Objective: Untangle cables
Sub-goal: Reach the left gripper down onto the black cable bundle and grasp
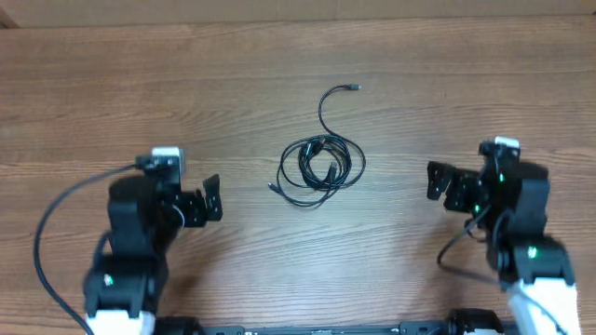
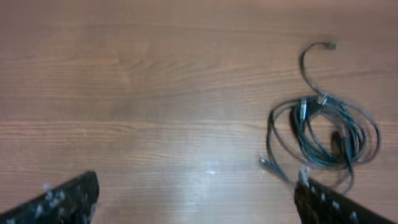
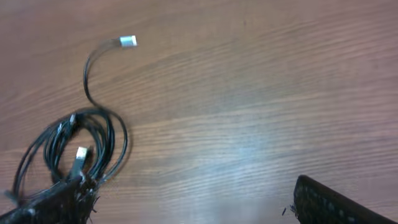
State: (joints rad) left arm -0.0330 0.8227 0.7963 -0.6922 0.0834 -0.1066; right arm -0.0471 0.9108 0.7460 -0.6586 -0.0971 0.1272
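The cables (image 1: 321,163) lie coiled together in a small black bundle at the middle of the wooden table, with one loose end and plug (image 1: 353,87) curving up behind it and another plug at the lower left. My left gripper (image 1: 212,198) is open and empty, left of the bundle. My right gripper (image 1: 436,181) is open and empty, right of it. The bundle shows at the right of the left wrist view (image 2: 326,134) and at the lower left of the right wrist view (image 3: 68,152).
The wooden table (image 1: 298,56) ends at a pale strip along the far edge. Thicker black arm cables loop beside the left arm (image 1: 47,233) and the right arm (image 1: 456,247).
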